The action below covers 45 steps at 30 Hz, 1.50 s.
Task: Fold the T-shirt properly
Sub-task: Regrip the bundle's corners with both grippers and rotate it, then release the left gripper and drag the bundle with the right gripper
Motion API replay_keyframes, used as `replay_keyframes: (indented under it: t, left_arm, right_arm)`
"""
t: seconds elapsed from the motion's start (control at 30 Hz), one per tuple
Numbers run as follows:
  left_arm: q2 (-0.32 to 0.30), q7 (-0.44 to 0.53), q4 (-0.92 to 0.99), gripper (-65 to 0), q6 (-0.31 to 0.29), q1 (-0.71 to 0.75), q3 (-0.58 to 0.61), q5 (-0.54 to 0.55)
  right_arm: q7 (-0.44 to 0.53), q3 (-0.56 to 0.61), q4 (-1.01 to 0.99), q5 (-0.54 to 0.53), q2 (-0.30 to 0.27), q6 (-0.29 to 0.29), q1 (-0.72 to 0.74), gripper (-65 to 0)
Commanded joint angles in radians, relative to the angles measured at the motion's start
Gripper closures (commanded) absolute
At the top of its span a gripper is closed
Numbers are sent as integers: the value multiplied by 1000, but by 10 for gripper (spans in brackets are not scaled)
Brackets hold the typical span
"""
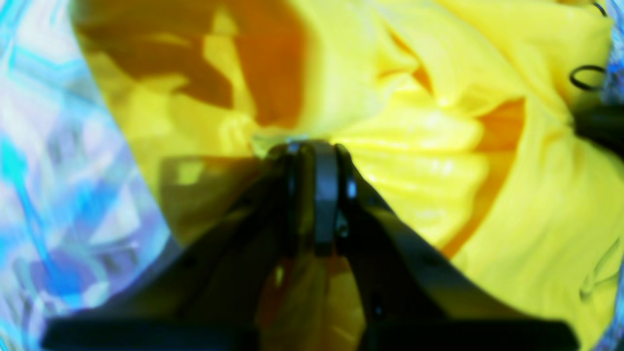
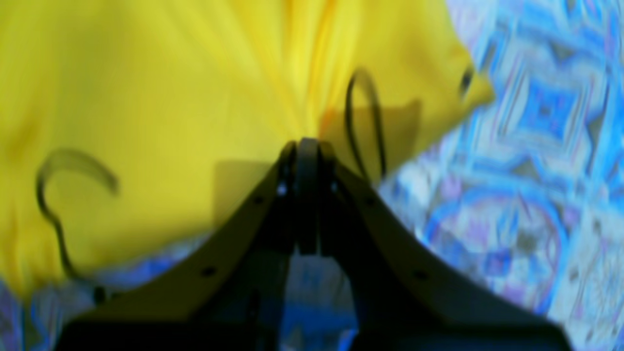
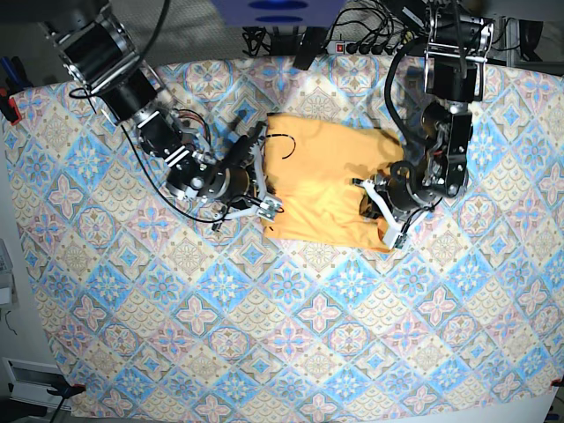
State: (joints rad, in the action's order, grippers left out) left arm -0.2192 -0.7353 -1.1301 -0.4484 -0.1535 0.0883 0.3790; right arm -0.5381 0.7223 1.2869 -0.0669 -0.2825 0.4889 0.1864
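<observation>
The pale orange-yellow T-shirt [image 3: 322,181] lies crumpled into a rough rectangle on the far middle of the table. My right gripper [image 3: 267,189] is at its left edge. In the right wrist view the gripper [image 2: 304,144] is shut on a pinch of the T-shirt [image 2: 146,97]. My left gripper [image 3: 368,196] is at the shirt's right part. In the left wrist view the gripper [image 1: 312,146] is shut on bunched folds of the T-shirt [image 1: 438,146]. The collar and sleeves cannot be made out.
The blue-and-pink tile-patterned tablecloth [image 3: 264,335] covers the whole table. Thin black lines curve across the shirt near my right gripper. A power strip and cords [image 3: 352,44] lie past the table's far edge.
</observation>
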Motion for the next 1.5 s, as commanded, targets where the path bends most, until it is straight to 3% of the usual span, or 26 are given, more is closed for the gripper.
replay_keyframes:
  t: [0.0, 0.17, 0.27, 0.4, 0.7, 0.83, 0.93, 1.17, 1.37, 1.47]
  left_arm:
    - [-3, 29, -12, -44, 9, -44, 14, -7]
    - [-6, 21, -97, -43, 9, -79, 20, -5]
    - [-10, -68, -227, -41, 9, -65, 8, -4]
    - [-7, -180, -479, -41, 9, 62, -115, 2]
    - [-4, -178, -735, -41, 7, 389, -154, 4]
    - [13, -178, -735, -41, 6, 452, -152, 4]
    - [37, -178, -732, -41, 6, 478, -152, -5]
    - [39, -177, -580, -40, 7, 426, -81, -5]
    - [36, -63, -433, -40, 7, 366, -71, -12]
    - [36, -51, -354, -40, 7, 314, -71, -65]
  right_arm:
    - [17, -36, 53, -7, -2, -5, 5, -8]
    - [17, -142, 132, -7, -2, -5, -23, -8]
    - [17, -178, 129, -7, 4, -5, -18, -8]
    - [19, -221, 119, -7, 48, -5, -8, -9]
    - [25, -223, -77, -6, 139, -5, 115, -10]
    - [34, -221, -184, -6, 177, -5, 172, -10]
    - [109, -221, -304, -6, 182, -5, 207, -11]
    - [187, -185, -491, -6, 205, -5, 250, -11]
    - [184, -88, -496, -6, 197, -5, 239, -11]
    - [184, -74, -484, -6, 148, -5, 195, -10]
